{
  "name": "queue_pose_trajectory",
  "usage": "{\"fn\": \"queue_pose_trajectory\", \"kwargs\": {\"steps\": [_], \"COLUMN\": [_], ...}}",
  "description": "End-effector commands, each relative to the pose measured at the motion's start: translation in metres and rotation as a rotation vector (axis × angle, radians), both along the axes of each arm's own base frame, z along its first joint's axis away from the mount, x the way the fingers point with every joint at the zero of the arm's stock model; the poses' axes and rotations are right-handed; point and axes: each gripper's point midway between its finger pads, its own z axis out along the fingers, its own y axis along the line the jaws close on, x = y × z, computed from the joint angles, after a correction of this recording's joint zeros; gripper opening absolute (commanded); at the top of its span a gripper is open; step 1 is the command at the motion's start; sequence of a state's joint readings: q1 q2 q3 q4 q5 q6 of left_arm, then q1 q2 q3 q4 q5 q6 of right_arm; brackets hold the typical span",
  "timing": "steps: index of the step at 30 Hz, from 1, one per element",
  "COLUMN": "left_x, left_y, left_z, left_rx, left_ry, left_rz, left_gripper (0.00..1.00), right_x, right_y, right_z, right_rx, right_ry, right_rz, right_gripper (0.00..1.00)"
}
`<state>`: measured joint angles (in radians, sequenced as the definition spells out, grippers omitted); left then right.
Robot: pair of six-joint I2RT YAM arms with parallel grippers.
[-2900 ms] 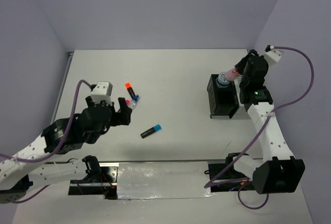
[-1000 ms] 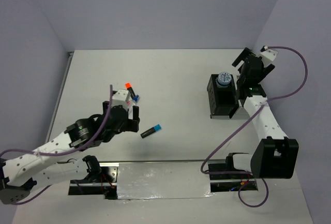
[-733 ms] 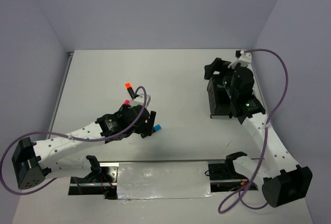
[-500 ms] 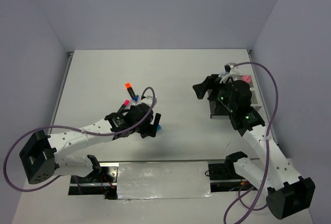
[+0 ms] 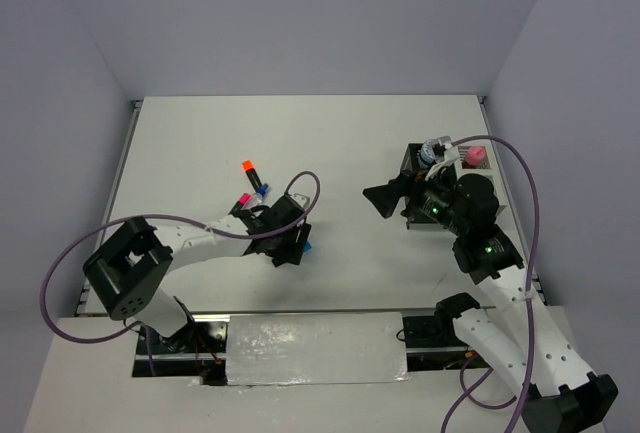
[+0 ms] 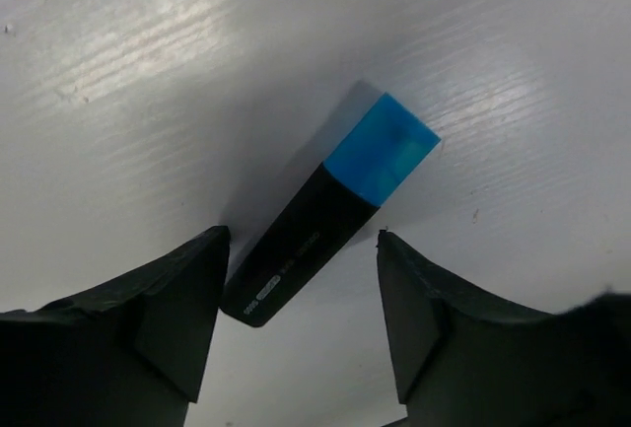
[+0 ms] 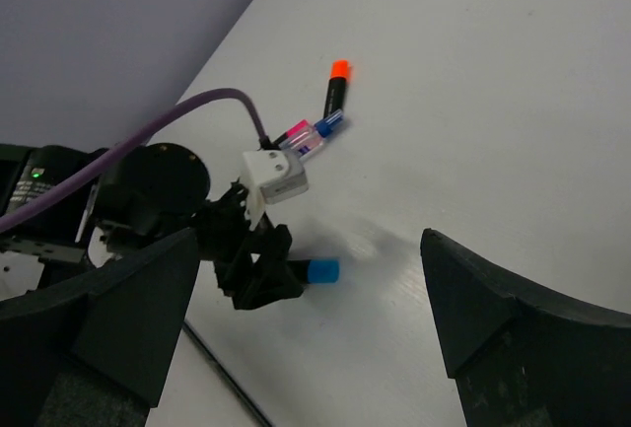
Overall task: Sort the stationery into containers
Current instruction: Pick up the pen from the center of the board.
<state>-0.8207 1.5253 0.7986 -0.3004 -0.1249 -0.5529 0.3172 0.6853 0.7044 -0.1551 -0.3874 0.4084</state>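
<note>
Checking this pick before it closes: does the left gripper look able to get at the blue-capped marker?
Likely yes: the left gripper straddles the blue-capped marker lying on the table, one finger either side of its black barrel, jaws apart, nothing else between them.

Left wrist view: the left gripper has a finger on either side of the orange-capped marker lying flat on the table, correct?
Not orange: the cap is blue. The left wrist view shows the left gripper with a finger on either side of the blue-capped marker lying flat on the table.
</note>
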Motion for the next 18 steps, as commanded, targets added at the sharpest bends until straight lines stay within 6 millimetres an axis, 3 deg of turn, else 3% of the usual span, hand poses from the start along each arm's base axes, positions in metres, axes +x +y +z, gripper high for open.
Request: {"fn": "queue_pose_trajectory", "kwargs": {"steps": [1, 9, 11, 15, 18], "left_x": [0.002, -0.023, -0.031, -0.041, -0.049], "left_y": [-0.003, 0.025, 0.029, 0.034, 0.038], "left_z": [-0.010, -0.030, -0.034, -0.040, -0.045], "left_rx": [0.014, 0.074, 0.109, 0.169, 0.213], "left_ry": [0.022, 0.070, 0.071, 0.070, 0.087], "left_rz": [0.013, 0.095, 0.105, 0.111, 0.120], "left_gripper": [0.72, 0.46, 0.47, 0.62, 0.63], "right_x": [-0.015, -0.017, -0.017, -0.017, -0.018], "right_y": [0.012, 0.010, 0.012, 0.016, 0.016], "right_z": [0.013, 0.022, 0.021, 0.020, 0.020], "right_rx": [0.026, 0.009, 0.016, 0.028, 0.033], "right_ry": [-0.017, -0.045, -0.042, -0.036, -0.036], "right_rz": [0.073, 0.071, 0.076, 0.098, 0.099], "right_gripper": [1.00, 1.00, 1.00, 1.00, 1.00]}}
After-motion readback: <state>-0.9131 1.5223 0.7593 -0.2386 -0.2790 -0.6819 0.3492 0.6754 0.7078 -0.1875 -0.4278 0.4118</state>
